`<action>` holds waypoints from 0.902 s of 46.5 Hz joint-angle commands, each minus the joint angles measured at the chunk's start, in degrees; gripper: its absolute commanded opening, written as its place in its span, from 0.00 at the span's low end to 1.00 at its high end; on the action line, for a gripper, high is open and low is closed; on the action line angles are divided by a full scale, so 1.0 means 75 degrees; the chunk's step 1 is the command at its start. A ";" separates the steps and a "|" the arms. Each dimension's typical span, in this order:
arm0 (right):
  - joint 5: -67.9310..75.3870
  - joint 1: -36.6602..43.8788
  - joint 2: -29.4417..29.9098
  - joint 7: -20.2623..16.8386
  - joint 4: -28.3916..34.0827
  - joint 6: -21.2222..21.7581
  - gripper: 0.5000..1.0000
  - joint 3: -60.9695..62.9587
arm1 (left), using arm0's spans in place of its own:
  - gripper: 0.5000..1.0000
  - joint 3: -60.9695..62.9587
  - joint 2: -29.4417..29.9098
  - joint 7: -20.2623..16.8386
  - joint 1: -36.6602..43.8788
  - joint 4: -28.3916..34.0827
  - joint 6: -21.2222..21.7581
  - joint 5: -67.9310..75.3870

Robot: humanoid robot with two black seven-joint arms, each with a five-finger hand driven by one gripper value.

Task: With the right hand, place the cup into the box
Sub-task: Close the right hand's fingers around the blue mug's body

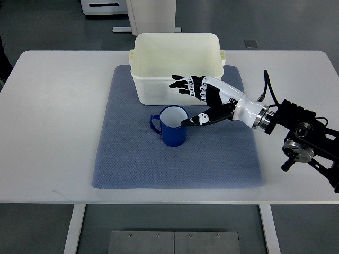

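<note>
Cup (173,126): blue mug with a white inside, upright on the mat, just in front of the box's near wall; handle points to the picture's left; appears to hold nothing.
Box (178,67): cream plastic tub, open top, small lug handles on its left and right rims; it stands on the far part of the mat, and its far edge reaches past the mat onto the table. Inside looks bare.
Mat (175,159): blue-grey textured pad, roughly square, lying flat in the middle of the table.
Table (53,132): white top; its legs and a grey metal plate show on the floor below the near edge.
Right hand (198,103): black and white, arm coming in from the picture's right edge. Fingers (183,84) are spread and extended, lying across the box's near wall at its right half. Thumb (197,120) reaches down and left, its tip at the cup's right rim; whether it touches the rim cannot be told. The hand is not closed around the cup.
Right forearm (249,112): white shell leading to a black wrist assembly with a cable, over the table's right side.
Left arm: not visible.
Background: grey floor, with white furniture bases beyond the table's far edge.
</note>
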 commanded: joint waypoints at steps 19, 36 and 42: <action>0.0004 -0.0049 0.0304 -0.0256 -0.0377 -0.0588 0.99 -0.0362 | 1.00 0.0000 0.0000 0.0001 0.0000 0.0000 -0.0001 0.0006; 0.0039 -0.0120 0.0726 -0.0713 -0.0541 -0.1010 0.99 -0.0479 | 1.00 0.0000 0.0000 0.0001 0.0000 0.0000 -0.0001 -0.0005; 0.0062 -0.0120 0.0855 -0.0853 -0.0565 -0.1315 0.98 -0.0479 | 1.00 0.0000 0.0000 0.0001 0.0000 0.0000 -0.0001 -0.0005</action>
